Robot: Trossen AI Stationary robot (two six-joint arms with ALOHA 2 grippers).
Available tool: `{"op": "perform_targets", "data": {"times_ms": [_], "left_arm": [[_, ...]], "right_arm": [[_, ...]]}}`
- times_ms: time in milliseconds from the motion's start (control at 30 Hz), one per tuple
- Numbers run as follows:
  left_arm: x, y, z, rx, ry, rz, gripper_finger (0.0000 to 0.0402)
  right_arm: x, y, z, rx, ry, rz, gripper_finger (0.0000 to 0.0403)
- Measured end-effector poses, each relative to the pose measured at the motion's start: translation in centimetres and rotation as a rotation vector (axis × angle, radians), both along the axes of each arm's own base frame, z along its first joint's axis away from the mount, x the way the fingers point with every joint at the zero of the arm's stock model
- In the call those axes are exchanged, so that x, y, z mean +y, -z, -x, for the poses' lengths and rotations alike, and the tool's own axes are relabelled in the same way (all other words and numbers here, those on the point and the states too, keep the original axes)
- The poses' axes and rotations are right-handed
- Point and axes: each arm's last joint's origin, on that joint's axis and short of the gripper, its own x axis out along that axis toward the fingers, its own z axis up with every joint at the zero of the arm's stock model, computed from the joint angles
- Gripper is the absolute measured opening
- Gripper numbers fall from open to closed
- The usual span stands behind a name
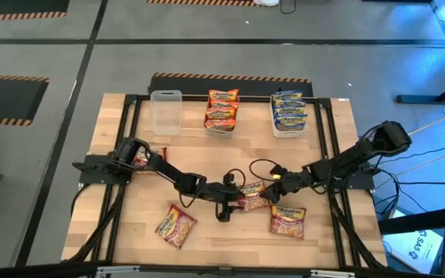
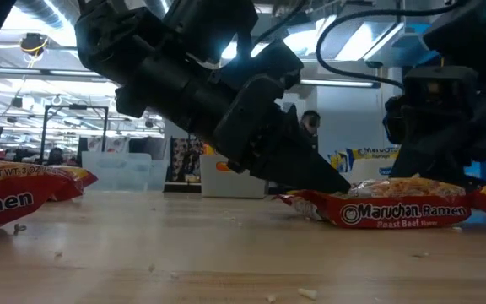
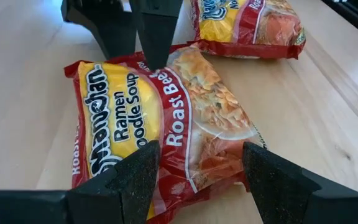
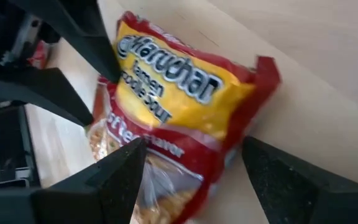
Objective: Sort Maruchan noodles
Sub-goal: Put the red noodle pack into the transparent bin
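Lying mid-bench between left gripper [image 1: 224, 202] and right gripper [image 1: 271, 183]: Roast Beef packet [image 1: 251, 194]. Sitting near the front: two more packets [image 1: 176, 225] [image 1: 287, 220]. Standing along the back edge: three tubs [image 1: 166, 111].

Both arms matte black, six-joint, slim links w/ chunky rounded joint housings. Left arm [image 1: 161, 166] and right arm [image 1: 346, 158] each sit on a dark base block at the surface's side edges. Thin black cables loop off the forearms near the middle [image 1: 265, 166]; more cables trail from the right base. Fingers [image 3: 135, 180] are black, wedge-shaped, grainy rough texture, tapering to blunt tips. A small lit yellow spot on right wrist, prob. an LED.
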Motion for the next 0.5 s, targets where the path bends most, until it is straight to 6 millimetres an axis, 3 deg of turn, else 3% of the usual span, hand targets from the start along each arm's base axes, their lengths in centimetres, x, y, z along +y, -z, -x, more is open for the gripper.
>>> {"op": "perform_targets", "data": {"times_ms": [500], "left_arm": [[0.04, -0.14, -0.13, -0.036, -0.004, 0.010, 0.0228]], "right_arm": [[0.09, 0.49, -0.57, -0.045, -0.004, 0.016, 0.0275]]}}
